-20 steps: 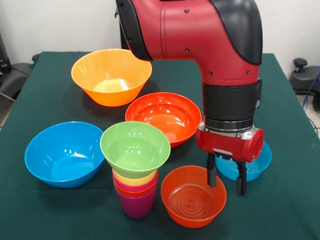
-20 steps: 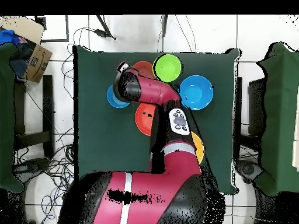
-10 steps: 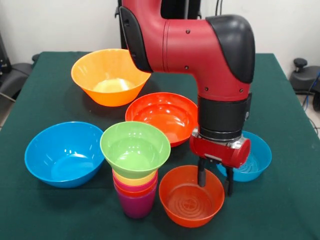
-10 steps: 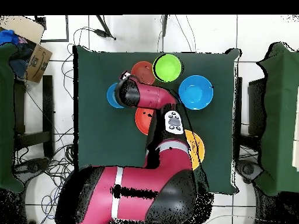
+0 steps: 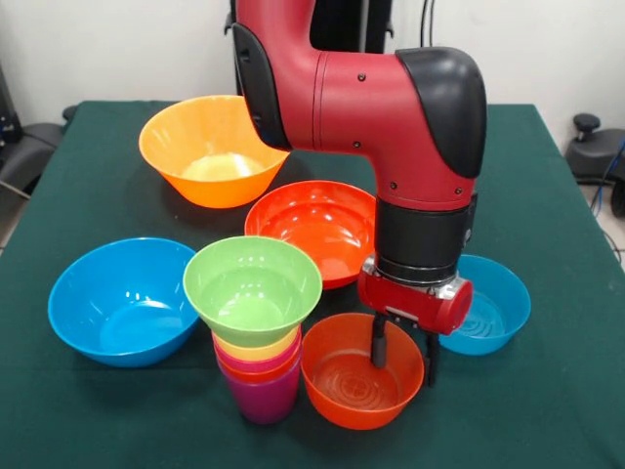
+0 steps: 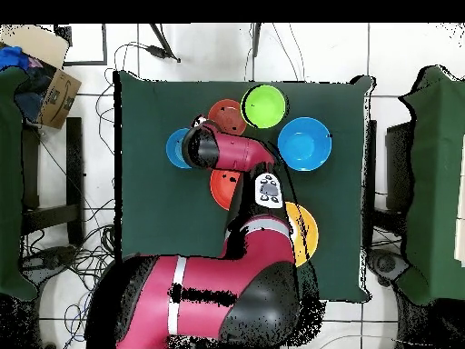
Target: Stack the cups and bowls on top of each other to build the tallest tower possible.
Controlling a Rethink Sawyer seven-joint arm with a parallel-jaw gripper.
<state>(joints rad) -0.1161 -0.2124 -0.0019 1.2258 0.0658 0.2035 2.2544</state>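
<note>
Right now your claw is parted, with one finger dipping inside the small translucent orange bowl and the other hanging just outside its wall, so the fingers straddle the rim on the bowl's right side in the front view; you cannot tell from either view whether a finger touches the plastic. Nearest the camera, just beside that bowl and to the claw's left in the front view, stands the tower: a purple base cup with orange, crimson and yellow rims nested above it, and the small green bowl sitting upright on top, level with the claw's red wrist. The orange bowl's rim looks to be touching or almost touching the cup stack. Just behind the claw on its other side you have the small blue bowl, partly hidden by the wrist. Further left, well apart from the claw, the large blue bowl sits open on the green table. Behind the claw, the wide shallow red-orange bowl lies partly behind the arm, and farthest back is the large orange-yellow bowl. In the overhead view the arm covers the claw, with the green bowl and the orange bowl's edge showing past it.
</note>
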